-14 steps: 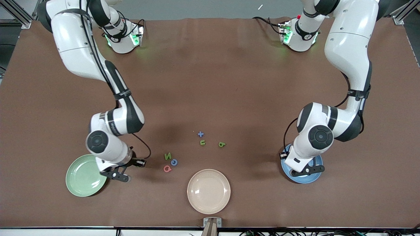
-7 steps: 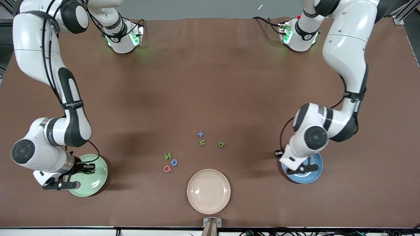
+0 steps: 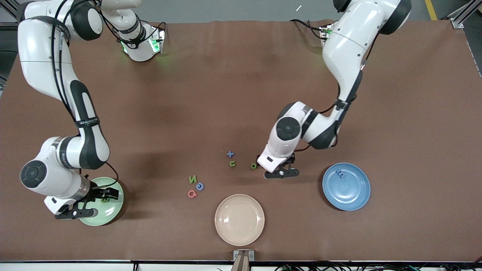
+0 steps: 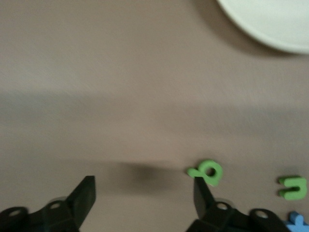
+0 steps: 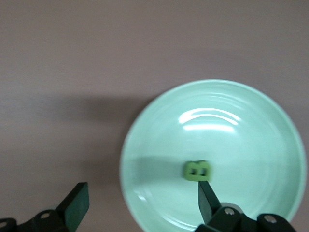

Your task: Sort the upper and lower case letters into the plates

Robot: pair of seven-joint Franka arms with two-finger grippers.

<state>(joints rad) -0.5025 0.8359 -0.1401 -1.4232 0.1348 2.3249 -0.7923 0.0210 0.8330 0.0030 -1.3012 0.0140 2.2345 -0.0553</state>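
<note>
My right gripper (image 3: 90,205) hangs spread and empty over the mint green plate (image 3: 113,209), where a green B (image 5: 197,170) lies on the glaze under my fingers, so I judge that drop done and should lift straight up so as not to nudge it. Farther up the table my left gripper (image 3: 280,168) hovers wide and empty just beside the green b (image 4: 208,172); I should centre it between my fingers (image 4: 203,193) before closing, then carry it to the blue plate (image 3: 356,195), which holds a small blue letter (image 3: 341,174)
</note>
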